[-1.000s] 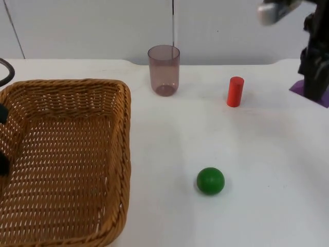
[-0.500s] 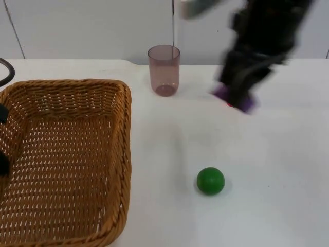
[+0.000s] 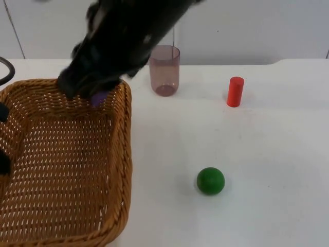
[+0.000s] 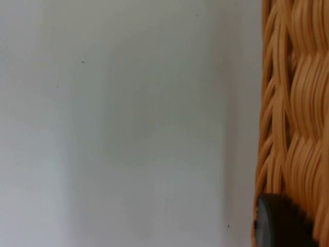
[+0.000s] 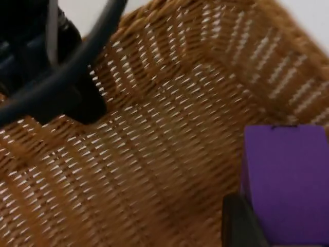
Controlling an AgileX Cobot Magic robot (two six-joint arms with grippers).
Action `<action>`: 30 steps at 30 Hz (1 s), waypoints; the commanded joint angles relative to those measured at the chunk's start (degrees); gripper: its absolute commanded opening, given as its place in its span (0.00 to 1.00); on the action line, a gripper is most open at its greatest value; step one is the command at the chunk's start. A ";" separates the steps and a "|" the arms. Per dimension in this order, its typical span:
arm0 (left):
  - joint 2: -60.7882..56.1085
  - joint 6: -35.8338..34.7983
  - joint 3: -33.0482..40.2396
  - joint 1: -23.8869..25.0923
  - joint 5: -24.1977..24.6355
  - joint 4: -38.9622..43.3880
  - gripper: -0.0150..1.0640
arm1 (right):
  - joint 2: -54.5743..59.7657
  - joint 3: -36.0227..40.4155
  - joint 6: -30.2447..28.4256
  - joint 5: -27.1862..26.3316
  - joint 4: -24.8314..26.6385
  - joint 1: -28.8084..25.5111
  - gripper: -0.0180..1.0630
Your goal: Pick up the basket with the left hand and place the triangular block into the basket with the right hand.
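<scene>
1. Far left, at nine o'clock on the table, the left gripper (image 3: pixel 3 141) is at the wicker basket (image 3: pixel 67 164). In the left wrist view one black fingertip (image 4: pixel 280 221) presses against the woven wall; its mate is out of sight, so I judge it clamped on the rim, not proven.
2. The basket reads as light and stiff, with a coarse weave that gives good bite. The rim is the place to take it, and that is where the left arm has it.
3. Next along, at about eleven o'clock, the right gripper (image 3: pixel 92 92) hangs over the basket's far rim with the purple triangular block (image 3: pixel 99 97) peeking out beneath it.
4. The right wrist view has the block (image 5: pixel 285 182) pinched against a black finger, the basket floor directly under it. Fingers closed on it, narrow gap.
5. The block looks small, hard, smooth-faced, probably wood or plastic. It is light but a bit slick, so flat opposite faces are the hold to trust, not the sloped ones.
6. Moving right: a tinted plastic cup (image 3: pixel 164 70) at twelve o'clock, a green ball (image 3: pixel 211 180) at five, a red cylinder (image 3: pixel 235 91) at two. All well apart from the basket.
</scene>
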 commanded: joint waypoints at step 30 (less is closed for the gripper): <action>-0.61 3.27 0.15 0.13 1.44 -5.57 0.01 | -46.03 24.44 3.94 5.63 -3.46 -12.69 0.73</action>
